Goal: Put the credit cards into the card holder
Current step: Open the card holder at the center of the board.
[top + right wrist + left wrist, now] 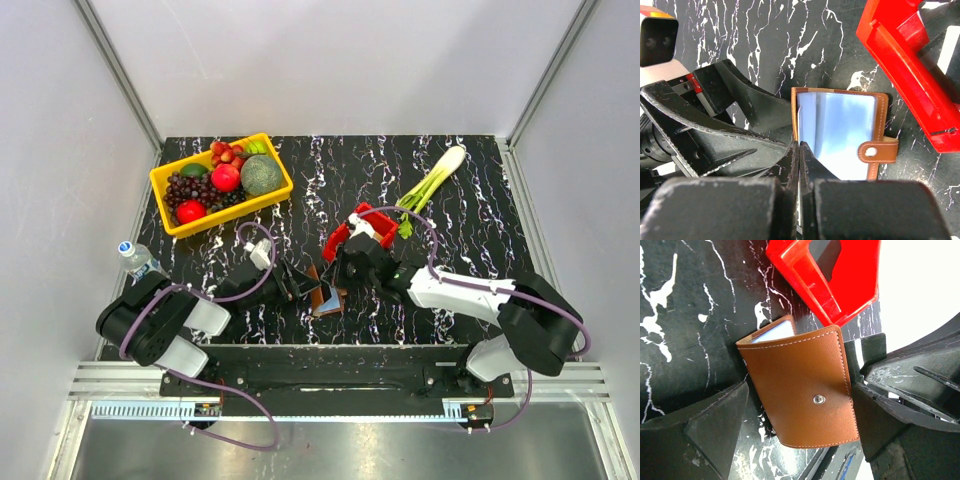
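The card holder (800,390) is a brown leather wallet with a metal snap, lying on the black marbled table near its front middle (326,297). My left gripper (801,390) is open and straddles it, with a finger (875,425) at the wallet's right edge. The right wrist view shows the holder (840,130) spread open with pale blue sleeves inside. My right gripper (799,143) is shut at the wallet's left inner edge on a thin pale credit card (800,117) held edge-on, its far end in the sleeves. Another credit card, black with a white stripe, is in view in the red bin.
A red plastic bin (350,228) lies tipped just behind the wallet, close to both grippers (840,280) (905,65). A yellow tray (158,185) of fruit stands at the back left. A leek (430,185) lies at the back right. A water bottle (138,258) is at the left edge.
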You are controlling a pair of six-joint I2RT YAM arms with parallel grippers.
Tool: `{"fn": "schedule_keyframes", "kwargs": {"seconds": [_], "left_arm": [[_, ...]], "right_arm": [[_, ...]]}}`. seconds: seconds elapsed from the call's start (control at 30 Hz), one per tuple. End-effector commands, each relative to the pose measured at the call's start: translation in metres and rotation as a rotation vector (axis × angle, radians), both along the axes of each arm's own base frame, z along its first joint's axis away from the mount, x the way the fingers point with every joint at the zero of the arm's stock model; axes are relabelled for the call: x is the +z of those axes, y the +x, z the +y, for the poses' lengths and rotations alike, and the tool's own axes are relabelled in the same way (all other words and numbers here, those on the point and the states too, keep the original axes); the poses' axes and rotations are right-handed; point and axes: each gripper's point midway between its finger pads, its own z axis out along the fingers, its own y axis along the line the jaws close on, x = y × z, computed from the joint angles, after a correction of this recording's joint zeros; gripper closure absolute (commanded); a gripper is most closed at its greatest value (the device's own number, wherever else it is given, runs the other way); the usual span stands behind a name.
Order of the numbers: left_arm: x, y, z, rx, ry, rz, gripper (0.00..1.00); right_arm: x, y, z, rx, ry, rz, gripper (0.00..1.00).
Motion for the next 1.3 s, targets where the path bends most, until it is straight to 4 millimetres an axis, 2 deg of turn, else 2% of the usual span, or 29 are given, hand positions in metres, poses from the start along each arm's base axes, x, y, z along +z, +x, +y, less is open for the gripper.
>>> {"fn": "schedule_keyframes", "kwargs": {"seconds": [0.0, 0.07, 0.2, 0.23, 0.27, 0.6, 0.7, 0.87, 1.03, 1.27], "left_arm": [[-0.004, 0.005, 0.002, 0.007, 0.035, -0.023, 0.12], [-0.003, 0.004, 0.001, 0.004, 0.022, -0.025, 0.13], [0.003, 0.002, 0.001, 0.008, -0.009, -0.047, 0.13], [0.008, 0.002, 0.001, 0.005, -0.024, -0.061, 0.04], [0.010, 0.001, 0.001, 0.006, -0.030, -0.065, 0.01], [0.004, 0.007, 0.020, 0.093, 0.090, -0.041, 0.01], [0.012, 0.010, 0.031, 0.142, 0.113, -0.065, 0.01], [0.021, 0.016, 0.049, 0.188, 0.244, -0.084, 0.01], [0.016, 0.012, 0.055, 0.199, 0.260, -0.063, 0.01], [0.011, 0.005, 0.061, 0.228, 0.225, -0.041, 0.19]], "right_arm": [[0.035, -0.001, 0.032, 0.059, 0.184, -0.031, 1.00], [0.041, -0.002, 0.037, 0.076, 0.218, -0.029, 1.00], [0.037, -0.003, 0.043, 0.094, 0.213, -0.006, 1.00], [0.036, -0.004, 0.043, 0.094, 0.218, -0.001, 1.00], [0.035, -0.004, 0.043, 0.093, 0.227, 0.003, 1.00], [0.046, -0.006, 0.045, 0.105, 0.253, -0.005, 1.00], [0.047, -0.008, 0.044, 0.108, 0.251, -0.003, 1.00], [0.050, -0.009, 0.046, 0.117, 0.265, -0.005, 1.00], [0.046, -0.011, 0.054, 0.139, 0.283, 0.022, 1.00], [0.044, -0.016, 0.061, 0.158, 0.314, 0.051, 1.00]]}}
